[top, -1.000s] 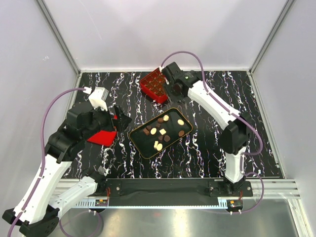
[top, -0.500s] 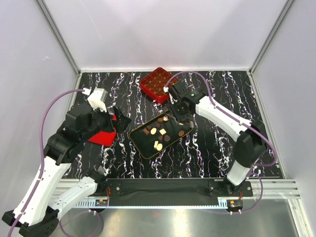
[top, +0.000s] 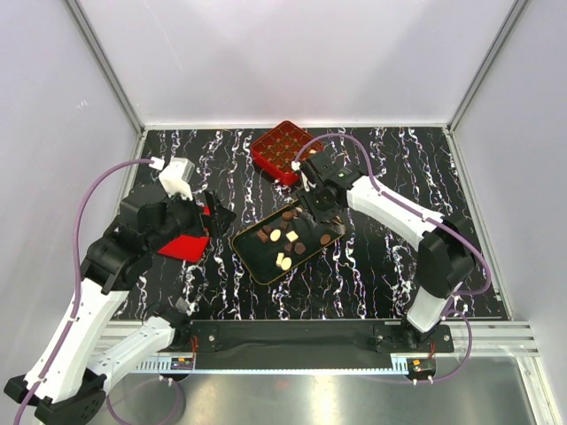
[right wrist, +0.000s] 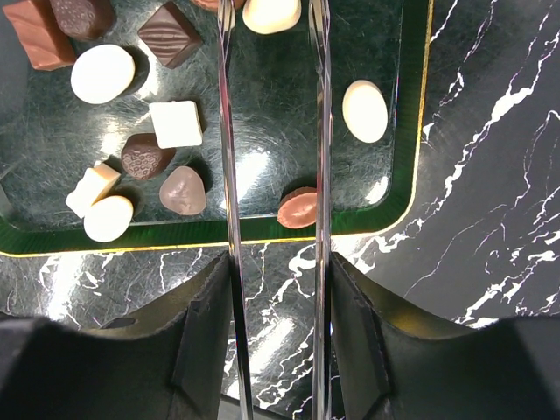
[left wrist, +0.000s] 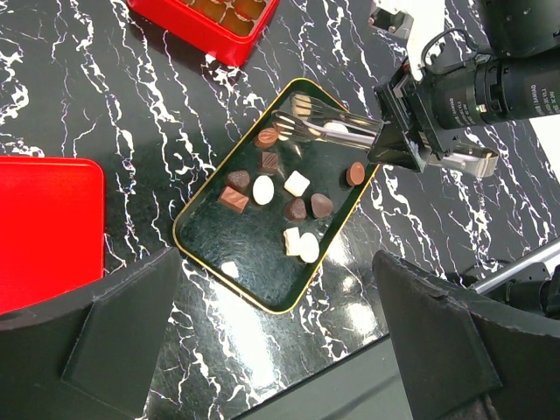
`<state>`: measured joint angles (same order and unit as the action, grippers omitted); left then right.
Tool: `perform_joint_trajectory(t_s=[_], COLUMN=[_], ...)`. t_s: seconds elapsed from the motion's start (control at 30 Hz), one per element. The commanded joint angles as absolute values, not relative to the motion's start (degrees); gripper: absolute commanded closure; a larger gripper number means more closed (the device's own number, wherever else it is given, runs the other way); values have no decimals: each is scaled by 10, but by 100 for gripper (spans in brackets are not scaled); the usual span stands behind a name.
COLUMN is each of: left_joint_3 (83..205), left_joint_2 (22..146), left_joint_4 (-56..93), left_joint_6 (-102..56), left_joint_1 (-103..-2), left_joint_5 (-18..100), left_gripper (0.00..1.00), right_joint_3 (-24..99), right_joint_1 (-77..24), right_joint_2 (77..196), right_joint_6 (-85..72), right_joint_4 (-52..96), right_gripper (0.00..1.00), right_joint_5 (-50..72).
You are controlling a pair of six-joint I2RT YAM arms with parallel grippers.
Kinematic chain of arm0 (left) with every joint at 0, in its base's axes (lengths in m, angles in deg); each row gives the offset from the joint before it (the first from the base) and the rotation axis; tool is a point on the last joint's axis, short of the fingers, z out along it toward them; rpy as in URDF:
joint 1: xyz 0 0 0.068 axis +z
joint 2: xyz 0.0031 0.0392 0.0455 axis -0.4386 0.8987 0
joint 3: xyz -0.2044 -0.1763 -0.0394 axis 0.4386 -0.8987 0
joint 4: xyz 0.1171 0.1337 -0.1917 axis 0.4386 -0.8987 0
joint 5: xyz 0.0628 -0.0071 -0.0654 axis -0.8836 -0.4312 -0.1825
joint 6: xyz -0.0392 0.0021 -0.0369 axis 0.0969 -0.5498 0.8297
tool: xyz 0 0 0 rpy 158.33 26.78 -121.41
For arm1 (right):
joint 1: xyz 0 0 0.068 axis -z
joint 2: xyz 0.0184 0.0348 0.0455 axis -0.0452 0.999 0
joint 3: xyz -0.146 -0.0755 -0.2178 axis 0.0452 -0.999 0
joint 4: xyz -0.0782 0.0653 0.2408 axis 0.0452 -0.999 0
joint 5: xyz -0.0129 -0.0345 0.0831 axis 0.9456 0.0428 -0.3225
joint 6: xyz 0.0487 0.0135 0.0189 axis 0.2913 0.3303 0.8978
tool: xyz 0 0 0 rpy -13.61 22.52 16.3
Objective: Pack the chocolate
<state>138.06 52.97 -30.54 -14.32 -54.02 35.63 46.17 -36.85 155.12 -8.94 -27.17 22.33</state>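
Note:
Several small dark brown and cream-white chocolates lie in the black gold-rimmed tray. My right gripper is half open around metal tongs and holds them low over the tray's far right end. The tongs' two arms stand apart, with a cream piece between them near the tips and a round brown piece by the right arm. The left wrist view shows the tongs over the tray. My left gripper is open and empty, high above the table left of the tray.
A red square gridded box stands behind the tray and shows in the left wrist view. A flat red lid lies left of the tray under my left arm. Grey walls enclose the black marbled table.
My right gripper has moved with the tongs from over the red gridded box down to the tray's far right end. The left arm has not moved.

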Motion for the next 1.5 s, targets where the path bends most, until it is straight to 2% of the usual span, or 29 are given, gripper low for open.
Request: perform_joint_trajectory(t_s=[0.0,1.03,1.47], left_joint_3=[1385,1387,1399], left_joint_2=[530,527,532], left_joint_4=[-284,-285,-287], left_joint_6=[-142,-139,-141], left_joint_1=[-536,-536,-536], left_joint_5=[355,356,357], left_gripper=[1,1,1], right_joint_3=[456,431,447], right_joint_1=[-373,-378,-379], right_joint_2=[1556,1558,1555], right_joint_6=[-85,-83,-89], right_joint_4=[-252,-256,-277], right_gripper=[48,49,54], right_joint_5=[226,243,248])
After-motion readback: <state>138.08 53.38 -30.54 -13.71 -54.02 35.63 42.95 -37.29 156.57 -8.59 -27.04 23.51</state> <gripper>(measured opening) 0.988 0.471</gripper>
